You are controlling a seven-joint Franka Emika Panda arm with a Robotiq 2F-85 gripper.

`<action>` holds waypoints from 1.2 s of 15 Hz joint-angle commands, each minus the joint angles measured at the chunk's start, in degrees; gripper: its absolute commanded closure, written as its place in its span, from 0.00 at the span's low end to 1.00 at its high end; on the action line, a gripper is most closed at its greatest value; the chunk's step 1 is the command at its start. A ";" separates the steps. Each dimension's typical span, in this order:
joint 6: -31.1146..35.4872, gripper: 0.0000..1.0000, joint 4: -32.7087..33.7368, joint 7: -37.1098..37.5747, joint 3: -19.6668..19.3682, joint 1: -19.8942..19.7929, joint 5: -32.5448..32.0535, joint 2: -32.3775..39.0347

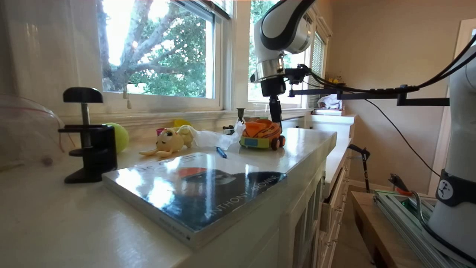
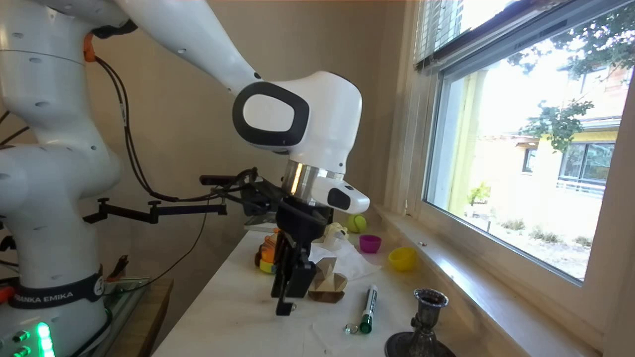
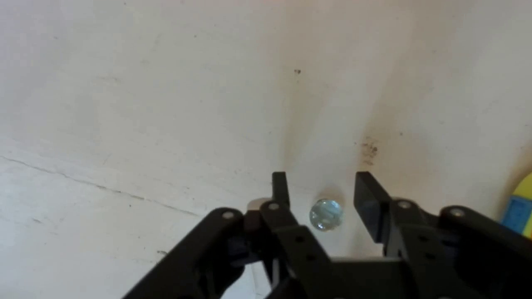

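Note:
My gripper (image 3: 322, 189) points down at the white counter, its two black fingers apart. A small clear glass marble (image 3: 326, 214) lies on the counter and shows between the fingers in the wrist view, touching neither. In an exterior view the gripper (image 2: 284, 303) is low over the counter, and a sliver of the marble (image 2: 293, 307) shows beside the fingertip. In an exterior view the gripper (image 1: 277, 117) stands behind the orange and yellow toy car (image 1: 262, 134), which hides part of the fingertips. The car's yellow and blue edge (image 3: 519, 211) shows right of the gripper in the wrist view.
Near the gripper are a brown wooden block (image 2: 328, 282), a green marker (image 2: 369, 310), another glass piece (image 2: 351, 328) and a dark candlestick (image 2: 424, 325). Farther along are cups (image 2: 403, 258), white tissue (image 2: 349, 258), a plush toy (image 1: 171, 141), a book (image 1: 200, 190) and a clamp (image 1: 89, 137).

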 commanded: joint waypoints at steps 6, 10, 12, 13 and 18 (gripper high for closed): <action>1.87 0.00 -0.24 0.45 0.18 -0.50 -3.12 -0.33; 3.29 0.00 -0.34 0.52 0.12 -0.51 -2.97 -0.18; 4.24 0.00 -0.34 0.33 0.12 -0.44 -2.64 0.08; 4.63 0.00 -0.30 0.22 0.11 -0.42 -2.46 0.18; 4.90 0.01 -0.12 -0.02 0.10 -0.36 -1.93 0.36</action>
